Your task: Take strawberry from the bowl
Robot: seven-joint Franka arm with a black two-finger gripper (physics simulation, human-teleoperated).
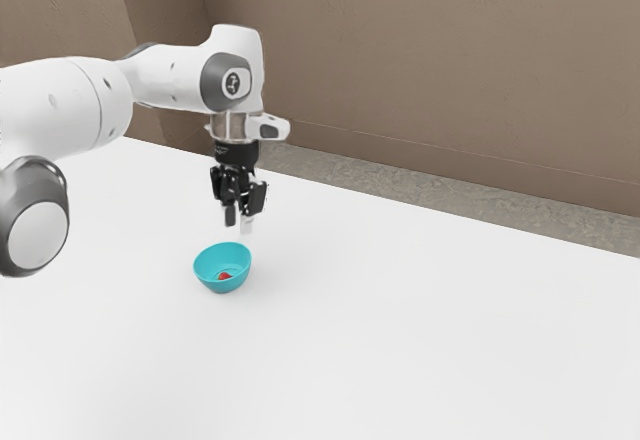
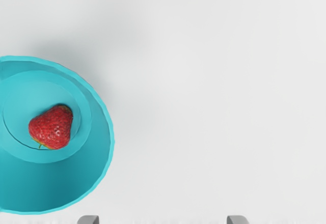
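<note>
My gripper (image 1: 238, 222) hangs above the table, higher than the turquoise bowl (image 1: 222, 285) and a little to its right in the exterior view. Its two fingers point down, apart, with nothing between them. In the wrist view the tips of the gripper (image 2: 163, 220) stand far apart at the lower edge. There the bowl (image 2: 105, 147) is partly cut off by the picture's side, and a red strawberry (image 2: 52, 127) lies on its inner bottom. The strawberry (image 1: 225, 276) appears as a small red spot inside the bowl in the exterior view, partly hidden by the near wall.
The bowl stands on a wide white table (image 1: 400, 330). Behind the table's far edge are a strip of grey floor (image 1: 400, 178) and a brown wall (image 1: 430, 60). The arm comes in from the exterior view's left, over the table.
</note>
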